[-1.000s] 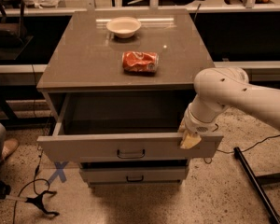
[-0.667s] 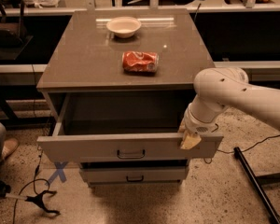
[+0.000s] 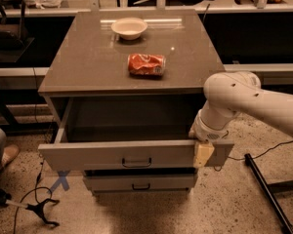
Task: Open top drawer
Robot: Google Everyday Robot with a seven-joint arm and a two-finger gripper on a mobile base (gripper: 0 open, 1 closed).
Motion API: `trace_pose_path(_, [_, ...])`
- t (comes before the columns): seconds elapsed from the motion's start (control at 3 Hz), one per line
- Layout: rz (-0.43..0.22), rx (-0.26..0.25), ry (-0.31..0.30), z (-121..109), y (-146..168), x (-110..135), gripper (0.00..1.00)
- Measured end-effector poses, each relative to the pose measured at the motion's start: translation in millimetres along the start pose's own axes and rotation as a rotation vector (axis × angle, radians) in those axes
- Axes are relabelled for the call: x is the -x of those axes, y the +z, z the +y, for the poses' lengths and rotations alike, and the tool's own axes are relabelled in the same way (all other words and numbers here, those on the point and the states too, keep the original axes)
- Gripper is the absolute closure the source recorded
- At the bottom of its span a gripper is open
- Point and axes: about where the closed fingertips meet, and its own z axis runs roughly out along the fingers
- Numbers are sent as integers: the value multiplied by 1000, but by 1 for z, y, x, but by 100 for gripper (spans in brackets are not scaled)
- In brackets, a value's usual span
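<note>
The top drawer of the grey cabinet stands pulled well out, its plain grey inside showing and its small dark bar handle at the centre of the tall front. A narrower drawer below it is closed. My gripper hangs from the white arm at the right end of the top drawer's front, its pale tip over the front's upper edge.
On the cabinet top lie a crushed red can and a white bowl. A black stand leg crosses the floor at right. Cables and a blue tape cross lie at left. Dark benches stand behind.
</note>
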Motion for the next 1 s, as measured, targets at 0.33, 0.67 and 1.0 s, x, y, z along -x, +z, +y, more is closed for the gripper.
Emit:
trace_pose_path(0.33, [5,10,0,2,1,-1,0])
trace_pose_path(0.67, [35,47,19,19,1,-8,0])
trace_pose_path(1.0, [56,54,51,38,-7,-18,18])
